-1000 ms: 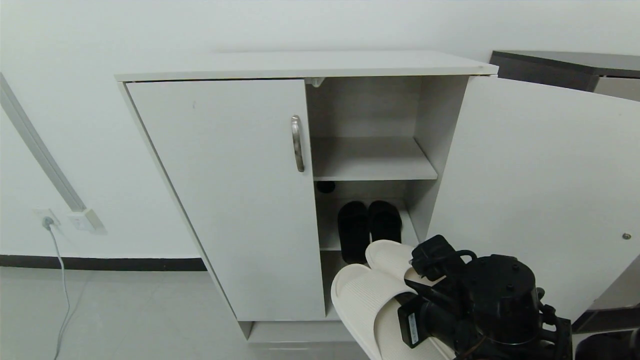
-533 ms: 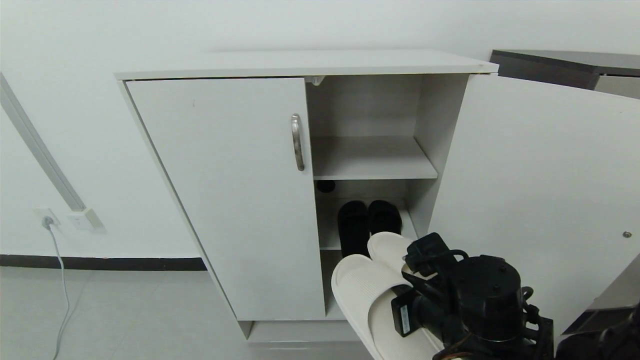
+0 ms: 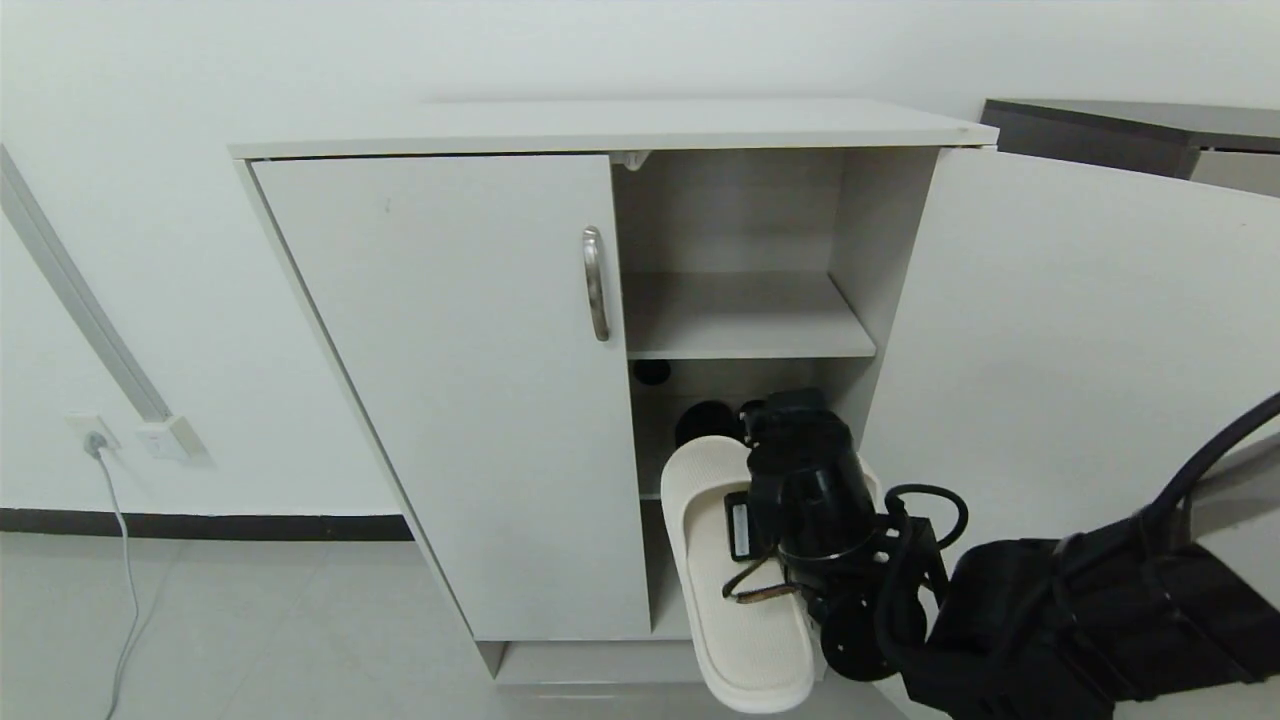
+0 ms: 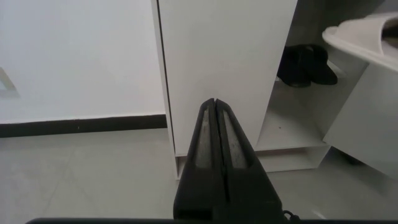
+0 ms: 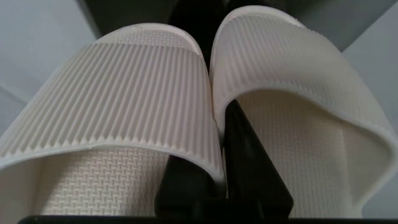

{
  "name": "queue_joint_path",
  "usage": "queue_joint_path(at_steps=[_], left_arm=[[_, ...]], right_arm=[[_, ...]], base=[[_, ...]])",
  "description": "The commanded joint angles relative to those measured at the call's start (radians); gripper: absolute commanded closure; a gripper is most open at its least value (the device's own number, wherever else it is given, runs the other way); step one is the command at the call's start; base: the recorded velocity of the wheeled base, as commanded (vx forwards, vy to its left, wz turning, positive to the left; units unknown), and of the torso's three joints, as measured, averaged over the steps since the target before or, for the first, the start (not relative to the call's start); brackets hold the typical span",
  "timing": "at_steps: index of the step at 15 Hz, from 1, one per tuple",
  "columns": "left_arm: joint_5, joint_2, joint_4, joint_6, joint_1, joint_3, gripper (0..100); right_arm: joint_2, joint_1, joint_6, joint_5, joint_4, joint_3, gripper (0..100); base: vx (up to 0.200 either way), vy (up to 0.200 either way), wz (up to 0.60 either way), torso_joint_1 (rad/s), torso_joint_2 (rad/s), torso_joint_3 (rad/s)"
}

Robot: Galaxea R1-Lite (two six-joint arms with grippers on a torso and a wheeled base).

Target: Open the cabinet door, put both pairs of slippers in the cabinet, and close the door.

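The right gripper [image 5: 221, 167] is clamped on a pair of white slippers [image 3: 718, 545], its dark fingers [image 5: 249, 163] pinching the two inner edges together so the slippers sit side by side, ribbed straps up. It holds them off the floor in front of the open right half of the cabinet [image 3: 600, 125], toes pointing inward at about the height of the lower shelf; whether the toes have crossed the opening cannot be told. A pair of black slippers [image 4: 308, 65] lies on that lower shelf, just behind the white pair, and the upper shelf [image 3: 740, 315] is bare. The right door [image 3: 1050, 350] stands swung wide, while the left door [image 3: 450, 400] is closed, with a metal handle [image 3: 594, 285] at its inner edge. The left gripper [image 4: 214, 140] hangs low before the closed door, fingers pressed together with nothing between them. The floor [image 3: 250, 630] is pale grey tile, meeting a white wall [image 3: 120, 100] along a black baseboard [image 3: 200, 525]. A slanted grey strip [image 3: 80, 290] runs down the wall to an outlet [image 3: 92, 437] with a cable [image 3: 125, 580] plugged in.
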Motion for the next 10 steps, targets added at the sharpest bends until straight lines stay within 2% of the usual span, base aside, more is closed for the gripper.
queue_joint_path(at_steps=[1, 5, 10], left_arm=[[-0.001, 0.001, 0.0, 0.0, 0.0, 0.0, 100], [-0.001, 0.001, 0.0, 0.0, 0.002, 0.0, 100], [-0.001, 0.001, 0.0, 0.0, 0.002, 0.0, 100]], right_arm=[[-0.008, 0.004, 0.015, -0.039, 0.077, -0.141, 100], [-0.051, 0.001, 0.009, -0.068, 0.223, -0.235, 100], [-0.048, -0.013, -0.033, -0.068, 0.226, -0.244, 100]], base=[[0.0, 0.0, 0.0, 0.0, 0.0, 0.0], [0.0, 0.0, 0.0, 0.0, 0.0, 0.0], [0.0, 0.0, 0.0, 0.0, 0.0, 0.0]])
